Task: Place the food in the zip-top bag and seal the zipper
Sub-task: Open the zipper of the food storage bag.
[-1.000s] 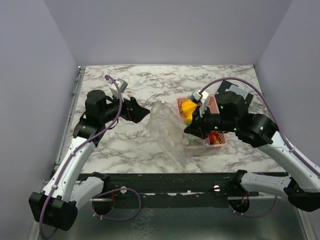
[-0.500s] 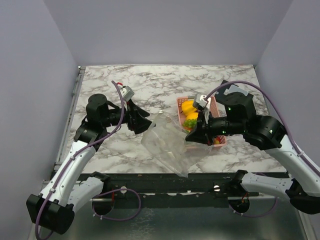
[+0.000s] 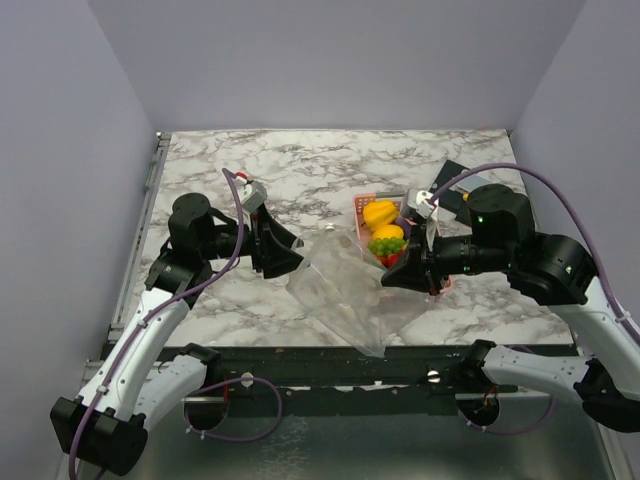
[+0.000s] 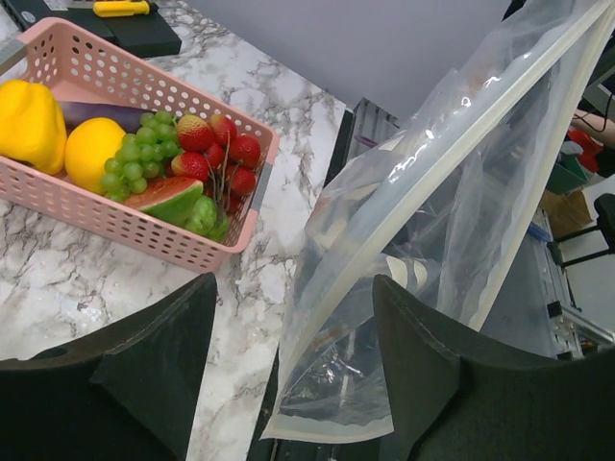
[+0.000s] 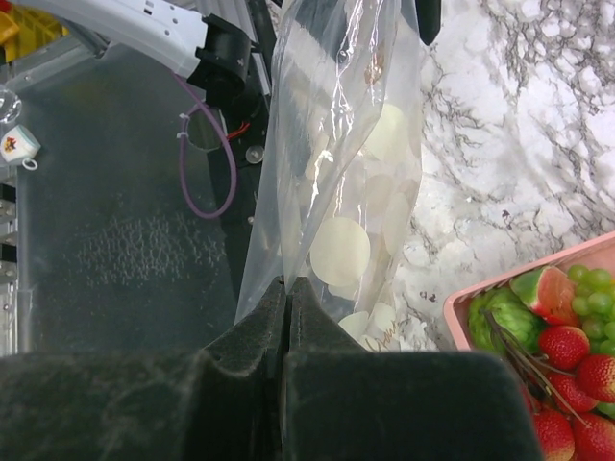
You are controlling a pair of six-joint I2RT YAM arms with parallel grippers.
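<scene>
- The marble table is seen from above, with both arms reaching in over its near half.
- The zip-top bag is held up off the table between the two grippers, crumpled and tilted, with its lower corner hanging over the near edge of the table. No food is seen inside it.
- The pink perforated basket stands on the table just behind the right gripper, near the bag and on its far right side.
- The right gripper is fully closed, and one edge of the bag is pinched between its fingers. The dotted face of the bag rises straight up from the fingertips in the right wrist view.
- The left gripper is held with its jaws apart and nothing is gripped. The left edge of the bag is seen in the gap in front of its fingers, closer to the right-hand finger.
- The food is all kept in the basket: a yellow pepper, a lemon, green grapes, a watermelon slice and strawberries.
- The zipper is seen as a pale strip running slantwise along the bag's edge; whether it is pressed shut cannot be told.
</scene>
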